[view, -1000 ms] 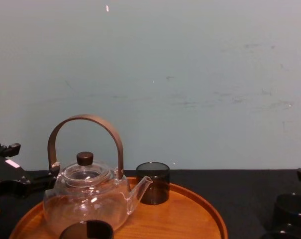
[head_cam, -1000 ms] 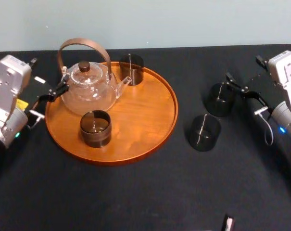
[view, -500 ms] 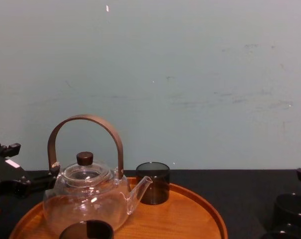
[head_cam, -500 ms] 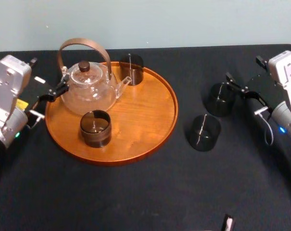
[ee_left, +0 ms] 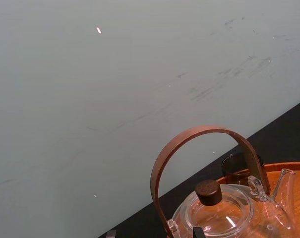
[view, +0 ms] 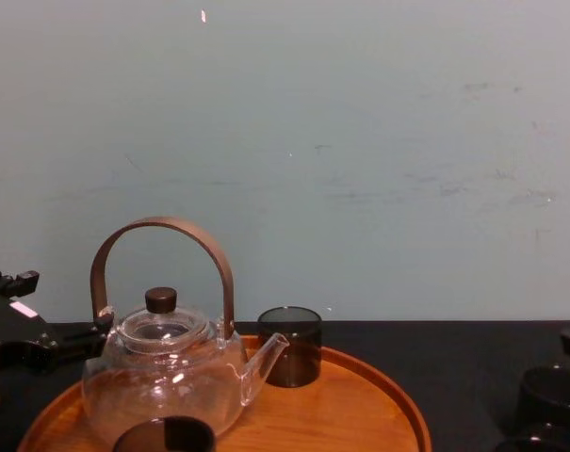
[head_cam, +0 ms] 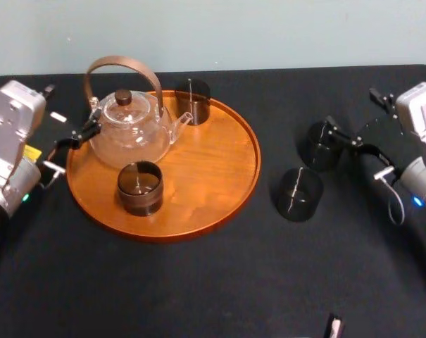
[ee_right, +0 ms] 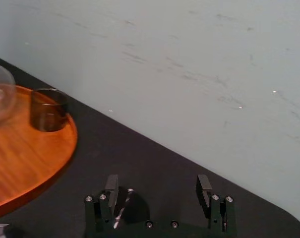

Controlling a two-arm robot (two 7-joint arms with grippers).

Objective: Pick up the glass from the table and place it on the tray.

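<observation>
Two dark glasses stand on the black table [head_cam: 198, 282] to the right of the tray: a far one [head_cam: 321, 146] and a nearer one [head_cam: 298, 194]. My right gripper [head_cam: 352, 109] is open just right of the far glass, one finger at its rim. In the right wrist view that glass [ee_right: 126, 208] sits between the open fingers [ee_right: 111, 183], close to one of them. The round orange-brown tray [head_cam: 220, 176] holds a glass teapot [head_cam: 128, 127] and two dark glasses [head_cam: 192, 101] [head_cam: 139, 188]. My left gripper [head_cam: 72, 111] is parked open at the tray's left edge beside the teapot.
The table's back edge meets a pale blue-green wall [view: 360, 141]. The teapot's brown arched handle [view: 162, 254] rises well above the tray [view: 369, 405]. A small object [head_cam: 334, 327] lies at the table's near edge. Bare tray wood lies right of the teapot.
My right gripper has shifted slightly closer to the far glass on the table. The left arm, tray and glasses have not moved.
</observation>
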